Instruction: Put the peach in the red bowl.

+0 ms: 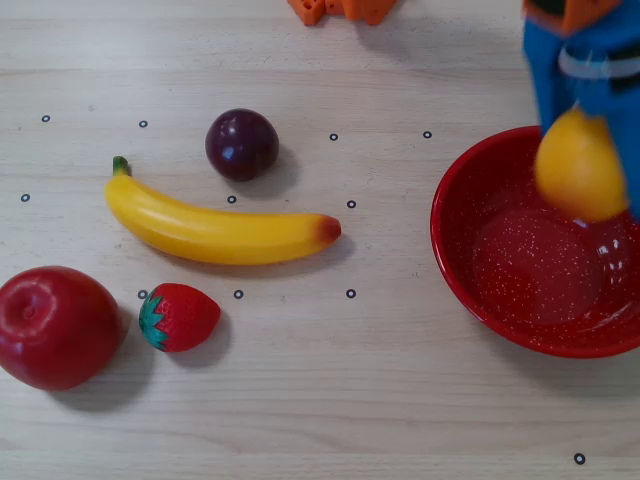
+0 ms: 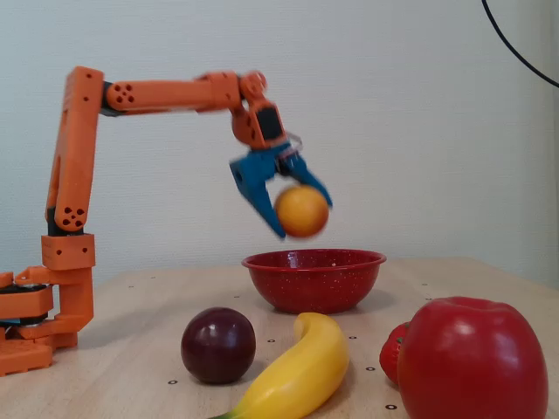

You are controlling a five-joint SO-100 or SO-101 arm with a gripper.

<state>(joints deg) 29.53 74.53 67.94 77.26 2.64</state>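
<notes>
The yellow-orange peach [image 2: 301, 211] hangs in the air between the blue fingertips of my gripper [image 2: 303, 218], just above the red bowl [image 2: 314, 278]. The peach looks blurred and so do the arm's wrist and gripper, and the jaws are spread wide around it. In the overhead view the peach [image 1: 580, 165] is over the far rim of the red speckled bowl [image 1: 470, 270], under the gripper [image 1: 590, 140]. The bowl is empty inside.
On the table left of the bowl in the overhead view lie a dark purple plum [image 1: 242, 144], a banana [image 1: 215, 228], a strawberry [image 1: 180, 317] and a big red apple [image 1: 55, 326]. The arm's orange base [image 2: 44, 314] stands at the left in the fixed view.
</notes>
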